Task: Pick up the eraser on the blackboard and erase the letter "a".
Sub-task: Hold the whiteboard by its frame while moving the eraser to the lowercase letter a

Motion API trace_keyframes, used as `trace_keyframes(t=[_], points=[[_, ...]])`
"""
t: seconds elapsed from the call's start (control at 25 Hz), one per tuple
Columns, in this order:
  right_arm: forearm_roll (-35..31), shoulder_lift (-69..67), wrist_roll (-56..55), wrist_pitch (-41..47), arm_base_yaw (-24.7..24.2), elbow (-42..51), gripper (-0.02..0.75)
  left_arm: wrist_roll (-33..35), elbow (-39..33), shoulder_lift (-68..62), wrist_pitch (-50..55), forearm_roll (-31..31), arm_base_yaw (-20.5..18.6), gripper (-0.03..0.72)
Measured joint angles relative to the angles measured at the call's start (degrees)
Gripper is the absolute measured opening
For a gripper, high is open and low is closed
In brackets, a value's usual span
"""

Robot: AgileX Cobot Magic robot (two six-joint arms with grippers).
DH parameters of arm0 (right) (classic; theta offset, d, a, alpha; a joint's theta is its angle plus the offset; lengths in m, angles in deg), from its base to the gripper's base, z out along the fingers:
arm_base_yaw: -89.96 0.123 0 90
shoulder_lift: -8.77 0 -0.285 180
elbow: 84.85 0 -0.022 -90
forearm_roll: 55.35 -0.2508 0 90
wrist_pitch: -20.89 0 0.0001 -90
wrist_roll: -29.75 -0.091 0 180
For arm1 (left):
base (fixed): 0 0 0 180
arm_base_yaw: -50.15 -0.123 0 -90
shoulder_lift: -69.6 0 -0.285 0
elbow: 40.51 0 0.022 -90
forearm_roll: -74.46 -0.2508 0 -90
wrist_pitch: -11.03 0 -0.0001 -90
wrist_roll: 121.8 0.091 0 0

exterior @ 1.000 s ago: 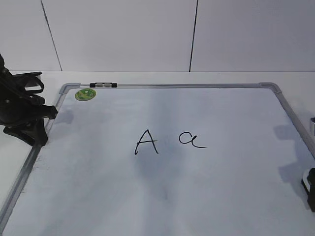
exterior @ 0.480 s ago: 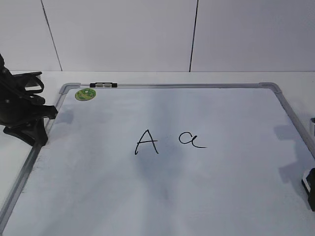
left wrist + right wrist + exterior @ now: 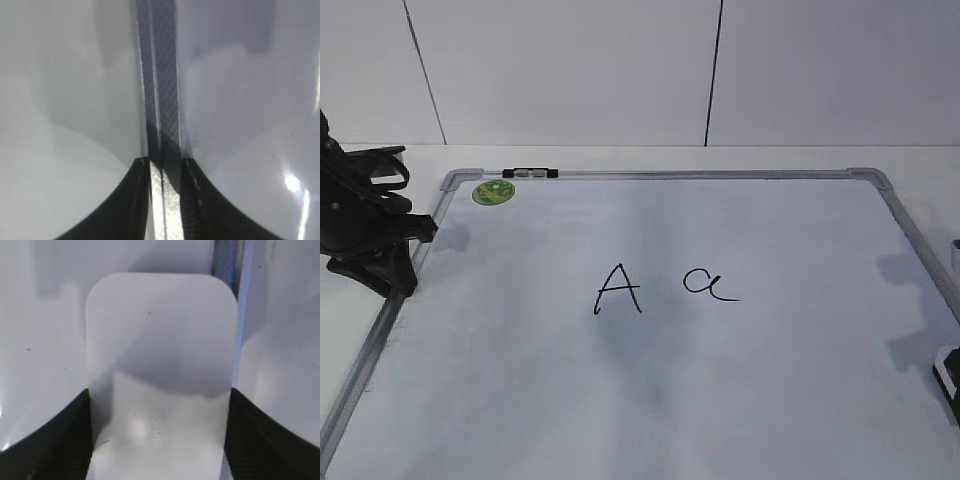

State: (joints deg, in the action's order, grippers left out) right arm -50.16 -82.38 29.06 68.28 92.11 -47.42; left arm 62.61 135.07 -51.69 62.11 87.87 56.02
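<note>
Over on the left, the left gripper [image 3: 375,262] is parked right at the blackboard's [image 3: 650,400] left edge. In the left wrist view its black jaws are seen set narrowly apart, with only the board's silver frame strip [image 3: 162,100] held between them. Near the top-left corner a small round green magnet [image 3: 493,192] is stuck to the board, and a little black-and-silver clip [image 3: 531,173] sits on the top rail just beside it.

The board itself is pale, glossy and a bit smudgy, framed in ribbed silver metal with grey rounded corner caps. Around the middle a tall pointed capital "A" [image 3: 618,289] is written in thin black marker; just right of it is the letter "a" [image 3: 708,284], small, cursive, with a tail stroke.

At the far right edge, the right gripper [image 3: 160,440] is closed on the eraser [image 3: 161,365], a smooth flat white plastic block with rounded corners, held by its sides beside the board's right frame.
</note>
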Motion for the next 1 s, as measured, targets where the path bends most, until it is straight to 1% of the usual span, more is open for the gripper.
trace_keyframes(t=[0.52, 1.0], points=[[0.0, 0.0, 0.0, 1.8, 0.0, -0.7, 0.53, 0.0, 0.0, 0.0, 0.1, 0.0, 0.0, 0.131], [0.0, -0.2, -0.2, 7.0, 0.0, -8.3, 0.53, 0.0, 0.0, 0.0, 0.1, 0.0, 0.0, 0.131]])
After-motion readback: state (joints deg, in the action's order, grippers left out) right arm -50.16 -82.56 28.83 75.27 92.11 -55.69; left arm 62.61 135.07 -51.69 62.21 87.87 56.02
